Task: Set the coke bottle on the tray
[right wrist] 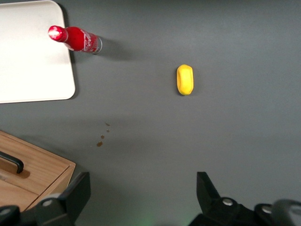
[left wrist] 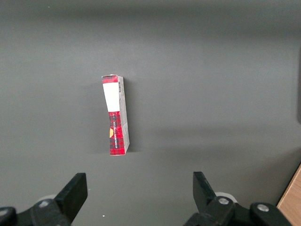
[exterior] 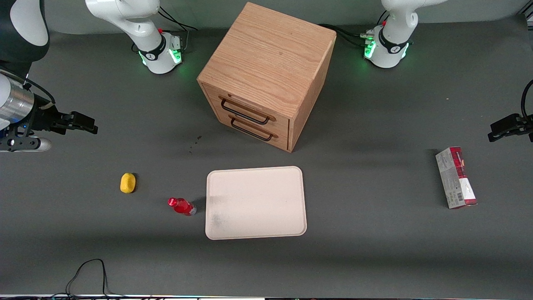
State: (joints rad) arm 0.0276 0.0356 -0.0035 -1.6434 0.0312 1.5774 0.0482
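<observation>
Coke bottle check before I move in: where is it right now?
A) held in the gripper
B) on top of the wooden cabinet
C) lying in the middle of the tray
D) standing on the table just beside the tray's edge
D: the coke bottle stands on the table beside the tray, while the gripper hangs open, far off toward the working arm's end.

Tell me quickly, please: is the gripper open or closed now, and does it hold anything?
Gripper: open, holding nothing, up over bare table, well away from the bottle that stands beside the tray.
</observation>
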